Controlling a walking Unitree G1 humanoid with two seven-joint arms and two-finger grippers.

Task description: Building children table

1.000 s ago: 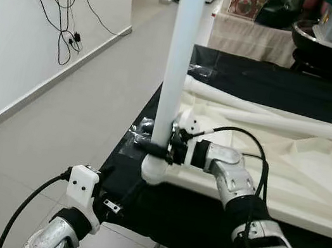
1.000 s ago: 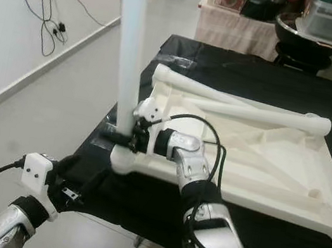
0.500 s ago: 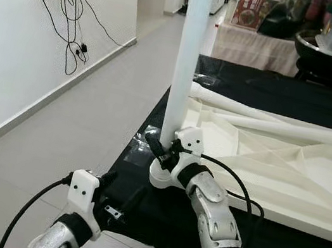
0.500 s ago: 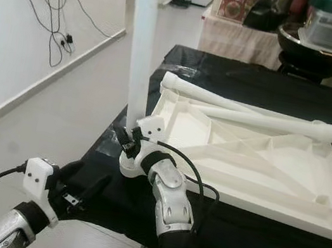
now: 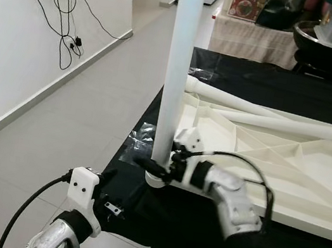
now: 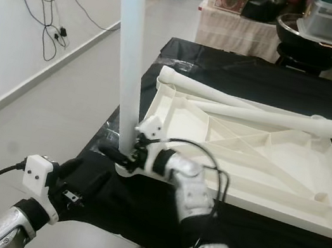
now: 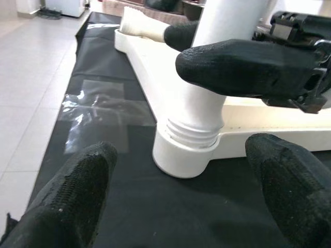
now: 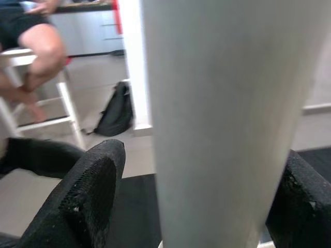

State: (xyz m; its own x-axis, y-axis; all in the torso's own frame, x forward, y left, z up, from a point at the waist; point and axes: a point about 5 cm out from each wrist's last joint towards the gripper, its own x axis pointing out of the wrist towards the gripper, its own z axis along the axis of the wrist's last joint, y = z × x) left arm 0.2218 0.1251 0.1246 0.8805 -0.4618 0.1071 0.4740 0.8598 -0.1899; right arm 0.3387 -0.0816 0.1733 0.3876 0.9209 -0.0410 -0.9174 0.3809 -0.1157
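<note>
A white table top lies upside down on a table covered in black cloth. One white leg stands upright in the near left corner socket. My right gripper is open around this leg just above the socket, with one finger across its front. Two more legs lie across the far side of the top. My left gripper is open, low at the table's near left edge, aimed at the socket and not touching it.
A white wall with hanging cables runs along the left, with bare floor between it and the table. Behind stands a cloth-covered table with a pot and boxes. A seated person's legs and a dark bag are nearby.
The camera has shifted. My right forearm has swung from below the leg round to its right, with the gripper staying at the leg's base. The left gripper has hardly moved.
</note>
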